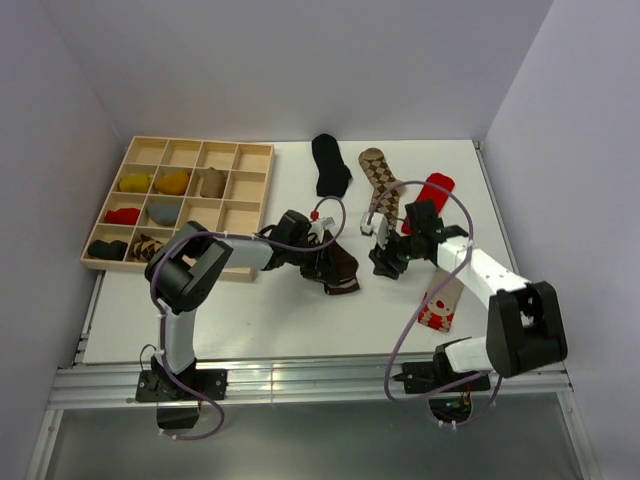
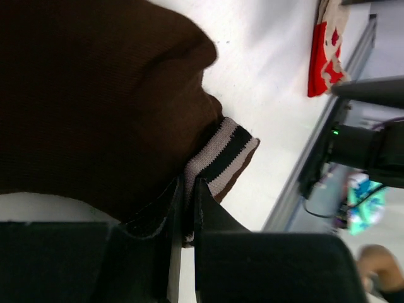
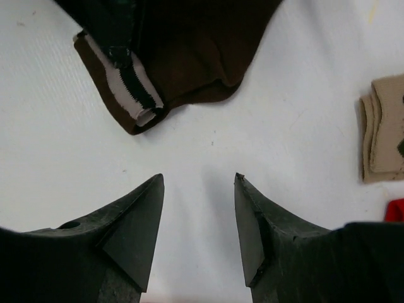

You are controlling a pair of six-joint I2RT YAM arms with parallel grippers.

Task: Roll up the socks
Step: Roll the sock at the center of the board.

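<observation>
The white tabletop (image 1: 280,320) carries a wooden grid tray (image 1: 204,141) at upper left. The dark brown sock (image 1: 343,272) lies bunched at centre frame, its striped end pinched by the left fingers (image 2: 211,221). The right fingers (image 3: 136,221) stand spread beside it, holding nothing.

Black sock (image 1: 330,165), tan argyle sock (image 1: 378,175), red sock (image 1: 437,184), dark brown sock (image 2: 95,95), cuff striped grey and black

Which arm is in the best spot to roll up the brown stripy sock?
The left. The left gripper pinches the brown sock at its striped end. The right gripper hangs open and empty a little way off the sock.
</observation>
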